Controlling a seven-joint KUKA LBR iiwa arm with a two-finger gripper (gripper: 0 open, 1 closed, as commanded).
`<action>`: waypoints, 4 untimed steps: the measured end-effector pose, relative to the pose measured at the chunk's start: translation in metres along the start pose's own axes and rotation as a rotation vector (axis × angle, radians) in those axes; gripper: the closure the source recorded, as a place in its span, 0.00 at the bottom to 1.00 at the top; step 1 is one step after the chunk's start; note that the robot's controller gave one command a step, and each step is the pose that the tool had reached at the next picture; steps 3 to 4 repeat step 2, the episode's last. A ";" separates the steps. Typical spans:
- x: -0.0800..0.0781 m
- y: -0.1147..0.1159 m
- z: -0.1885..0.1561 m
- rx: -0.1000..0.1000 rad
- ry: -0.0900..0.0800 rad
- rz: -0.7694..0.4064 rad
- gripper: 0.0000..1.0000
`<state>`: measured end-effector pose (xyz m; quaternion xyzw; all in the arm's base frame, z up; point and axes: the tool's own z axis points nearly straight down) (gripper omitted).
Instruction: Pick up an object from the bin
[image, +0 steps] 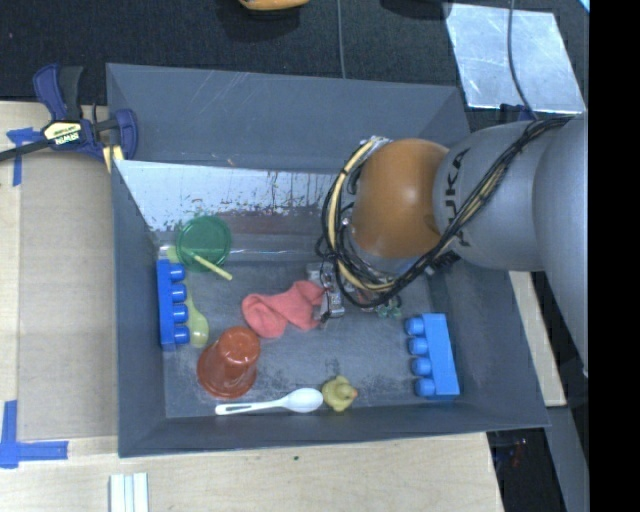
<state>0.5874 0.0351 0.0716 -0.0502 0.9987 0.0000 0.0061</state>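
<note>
Grey metal bin (140, 420): by its near edge lie a white spoon (272, 404) and red cup (230, 362). Mid-bin, the gripper (325, 298) sits at the right end of a crumpled pink cloth (278, 311); I cannot tell the jaws' state. Green lid (204, 240) beyond.

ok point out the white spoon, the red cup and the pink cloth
white spoon (303, 402), camera view, its bowl
red cup (229, 366), camera view, its body
pink cloth (275, 311), camera view, its middle
</note>
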 end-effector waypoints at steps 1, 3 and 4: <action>0.006 -0.001 -0.048 -0.001 0.008 -0.014 1.00; 0.005 -0.011 -0.126 0.000 0.007 -0.039 1.00; 0.005 -0.011 -0.126 0.000 0.007 -0.039 1.00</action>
